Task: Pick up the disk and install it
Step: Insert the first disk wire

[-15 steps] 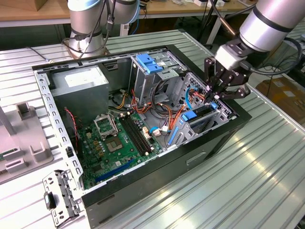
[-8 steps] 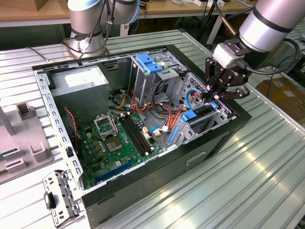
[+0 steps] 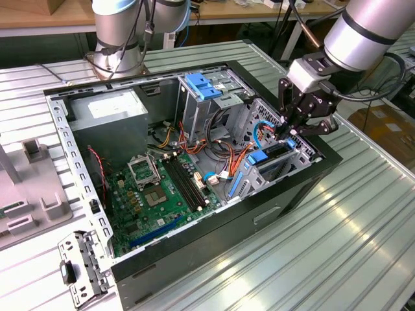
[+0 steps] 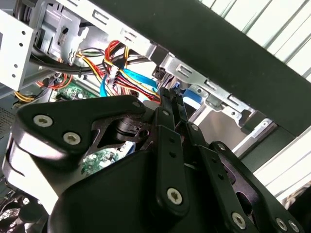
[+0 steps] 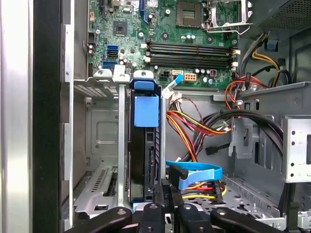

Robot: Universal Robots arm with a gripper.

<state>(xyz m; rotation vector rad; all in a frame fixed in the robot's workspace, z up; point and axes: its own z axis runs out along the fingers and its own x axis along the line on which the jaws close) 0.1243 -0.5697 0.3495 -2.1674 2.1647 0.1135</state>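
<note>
Disk (image 5: 144, 145) stands on edge in the drive cage (image 5: 104, 141), long axis running straight ahead of the claw (image 5: 165, 204). Claw is pressed together beside its near end, apparently pinching the plug end of a blue cable.

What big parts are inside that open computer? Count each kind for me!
Green circuit board: 1
Grey power box: 1
Disk, standing on edge in its slot: 1
Black computer case around them: 1
Total: 4
</note>
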